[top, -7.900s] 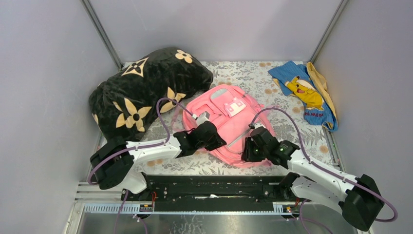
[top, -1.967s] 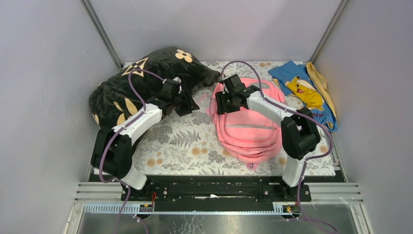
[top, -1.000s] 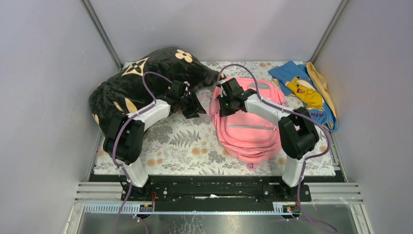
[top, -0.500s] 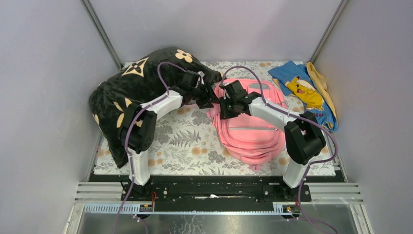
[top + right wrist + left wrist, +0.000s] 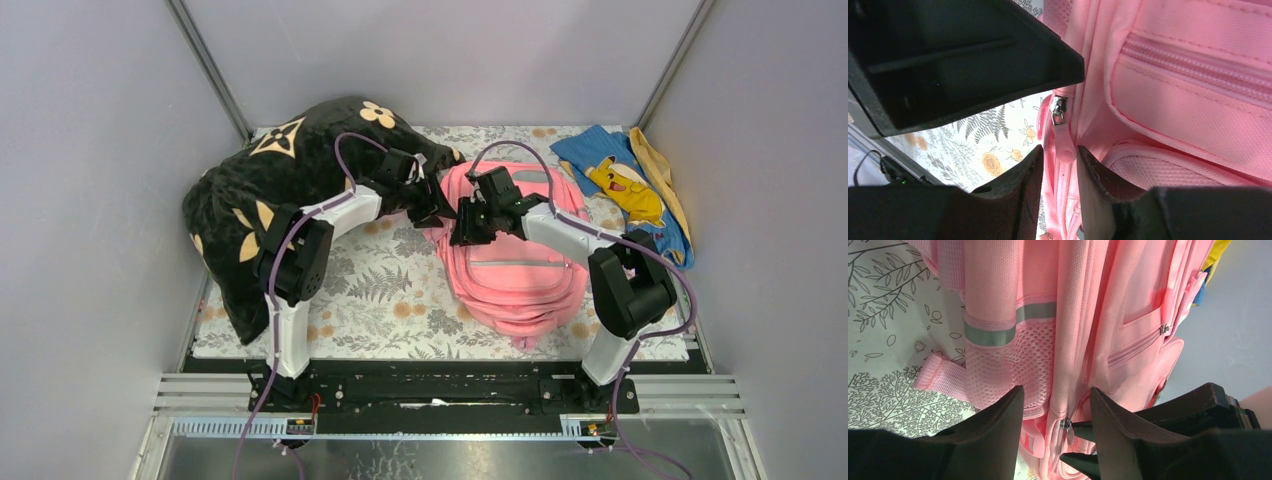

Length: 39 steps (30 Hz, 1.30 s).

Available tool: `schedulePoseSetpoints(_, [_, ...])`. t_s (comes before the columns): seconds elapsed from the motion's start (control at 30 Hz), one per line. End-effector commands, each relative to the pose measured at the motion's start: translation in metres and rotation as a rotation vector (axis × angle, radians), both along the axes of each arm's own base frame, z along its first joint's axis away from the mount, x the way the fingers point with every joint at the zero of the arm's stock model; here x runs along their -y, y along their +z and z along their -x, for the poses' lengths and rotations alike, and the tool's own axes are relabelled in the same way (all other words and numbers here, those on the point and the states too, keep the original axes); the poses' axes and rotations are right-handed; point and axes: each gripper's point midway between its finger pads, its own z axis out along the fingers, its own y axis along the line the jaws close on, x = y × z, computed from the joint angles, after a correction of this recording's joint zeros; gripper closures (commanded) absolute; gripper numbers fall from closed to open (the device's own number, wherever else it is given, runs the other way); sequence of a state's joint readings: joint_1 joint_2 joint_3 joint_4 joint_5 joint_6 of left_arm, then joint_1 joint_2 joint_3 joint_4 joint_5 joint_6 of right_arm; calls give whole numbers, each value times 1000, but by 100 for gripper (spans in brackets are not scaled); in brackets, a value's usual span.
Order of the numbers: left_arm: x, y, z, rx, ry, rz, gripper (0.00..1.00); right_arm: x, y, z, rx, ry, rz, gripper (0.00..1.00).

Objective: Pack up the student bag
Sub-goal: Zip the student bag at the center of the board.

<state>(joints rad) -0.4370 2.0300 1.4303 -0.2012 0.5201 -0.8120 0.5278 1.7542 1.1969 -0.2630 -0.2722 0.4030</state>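
Observation:
The pink student bag (image 5: 515, 270) lies flat on the flowered table, its top toward the back wall. Both grippers meet at its upper left corner. My left gripper (image 5: 437, 210) is open, and in the left wrist view (image 5: 1057, 388) it straddles the bag's side seam (image 5: 998, 290) above a metal zip slider (image 5: 1066, 424). My right gripper (image 5: 462, 232) is open a little. In the right wrist view (image 5: 1059, 149) the pink zip pull (image 5: 1064, 145) hangs between its fingers, resting against the right one. Its dark fingertips (image 5: 1085, 429) show beside the slider.
A black pillow with tan flowers (image 5: 280, 180) fills the back left, right behind my left arm. A blue cloth with a yellow cartoon figure (image 5: 625, 185) lies at the back right. The left gripper's black body (image 5: 948, 60) hangs just left of the right gripper. Grey walls enclose the table (image 5: 370, 290).
My left gripper has swung right, from beside the pillow to the bag's upper left corner. The right gripper has slid slightly nearer along the bag's edge, and the two now almost touch.

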Motion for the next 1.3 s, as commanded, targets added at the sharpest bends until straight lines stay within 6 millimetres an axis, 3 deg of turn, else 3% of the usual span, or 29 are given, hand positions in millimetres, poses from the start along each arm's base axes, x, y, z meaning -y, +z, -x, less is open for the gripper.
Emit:
schedulePoseSetpoints(0.0, [10, 8, -7, 44, -40, 34, 43, 3, 25, -10, 12, -84, -114, 63])
schedulePoseSetpoints(0.2, [12, 3, -8, 34, -55, 36, 43, 9, 17, -14, -91, -167, -244, 62])
schedulePoseSetpoints(0.47, [14, -2, -9, 26, -62, 35, 43, 3, 9, -12, -130, -158, -278, 71])
schedulePoseSetpoints(0.6, [15, -3, -9, 23, -69, 39, 44, 1, 4, -12, -145, -153, -281, 61])
schedulePoseSetpoints(0.73, [17, -7, -7, 12, -73, 43, 44, 0, -2, -11, -159, -143, -278, 60])
schedulePoseSetpoints(0.8, [18, -7, -7, 12, -75, 45, 44, 1, -7, -11, -167, -142, -263, 62])
schedulePoseSetpoints(1.0, [20, -10, -6, 9, -80, 47, 44, 7, -12, -9, -151, -142, -213, 86])
schedulePoseSetpoints(1.07, [20, -12, -6, 5, -80, 44, 44, 9, -11, -9, -139, -140, -191, 82])
schedulePoseSetpoints(1.13, [21, -12, -6, 7, -82, 46, 44, 10, -11, -8, -123, -133, -166, 72])
schedulePoseSetpoints(1.27, [20, -13, -5, 2, -83, 46, 44, 4, -10, -6, -104, -125, -149, 68])
